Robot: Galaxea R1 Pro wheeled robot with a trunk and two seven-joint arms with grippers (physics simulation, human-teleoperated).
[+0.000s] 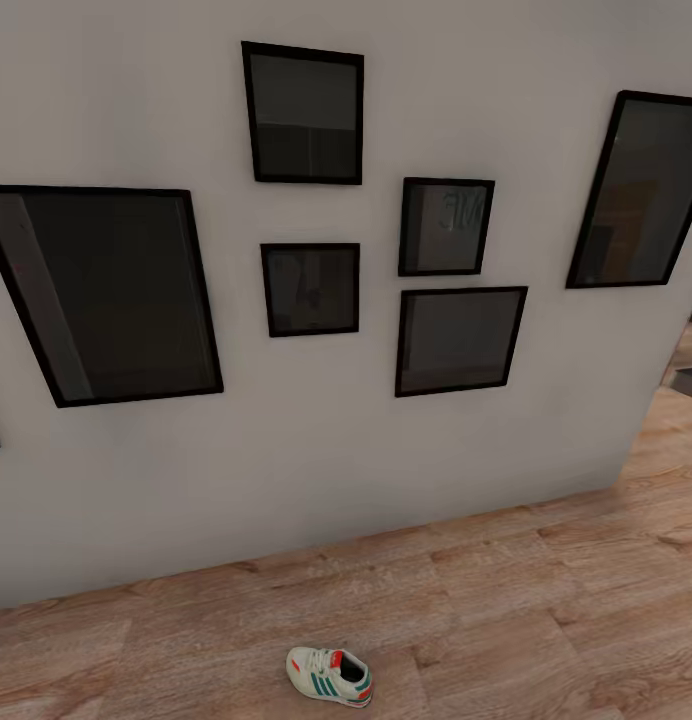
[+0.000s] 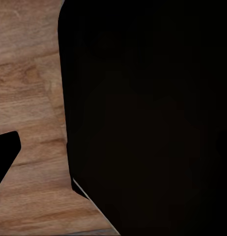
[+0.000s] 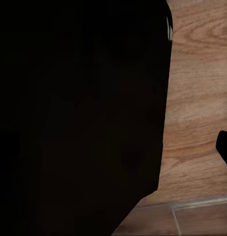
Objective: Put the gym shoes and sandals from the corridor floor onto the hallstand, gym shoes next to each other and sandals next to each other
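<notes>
A single gym shoe [image 1: 329, 676] lies on the wood-plank floor [image 1: 546, 600], near the robot and a little way out from the foot of the wall [image 1: 316, 440], apart from everything else. It is white to cream, with teal-green side stripes and orange-red patches at the tongue and heel, sitting upright on its sole.

At least seven black-framed pictures hang on the grey wall; the largest [image 1: 104, 295] is at the left, another tall one [image 1: 641, 190] at the right.

In the left wrist view a dark shape [image 2: 148, 118] covers most of the floor [image 2: 30, 88]; the right wrist view shows likewise a dark mass [image 3: 79, 118] over planks [image 3: 197, 98]. I cannot tell how either gripper's jaws stand.
</notes>
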